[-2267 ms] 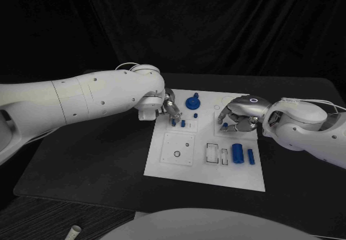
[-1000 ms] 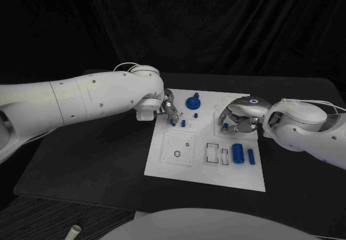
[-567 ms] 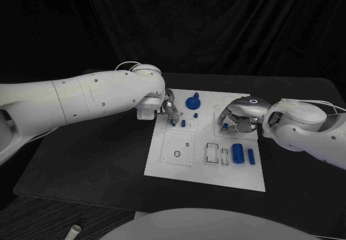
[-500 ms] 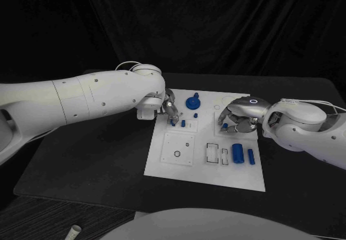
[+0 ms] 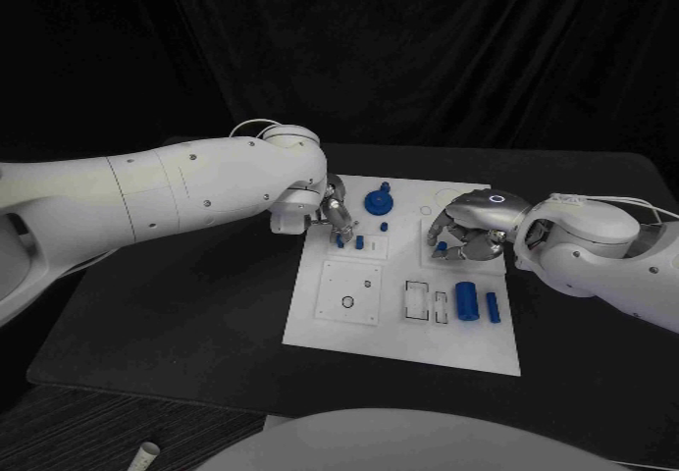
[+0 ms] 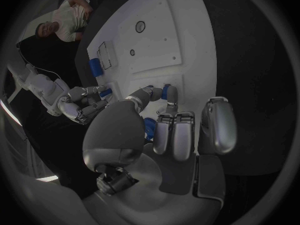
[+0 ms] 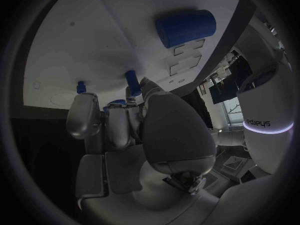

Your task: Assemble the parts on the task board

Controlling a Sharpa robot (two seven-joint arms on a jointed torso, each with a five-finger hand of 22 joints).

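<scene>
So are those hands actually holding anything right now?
The left hand pinches a small blue peg by its upper end. Whether the right hand holds anything cannot be told.

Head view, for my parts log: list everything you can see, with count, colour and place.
Task board: one, white, middle of the black table.
Table: one, black, under the board.
Knob-shaped part: one, blue, far end of the board.
Small pegs: at least two, blue, near the left hand at the board's far left.
Large cylinder: one, blue, lying on the board's near right.
Slim cylinder: one, blue, lying beside the large one, toward the right edge.
Pale tube: one, on the floor off the table's near left corner.
Left hand: silver, fingers on a small blue peg.
Right hand: silver, fingers curled round a small blue part over the board's right.
</scene>
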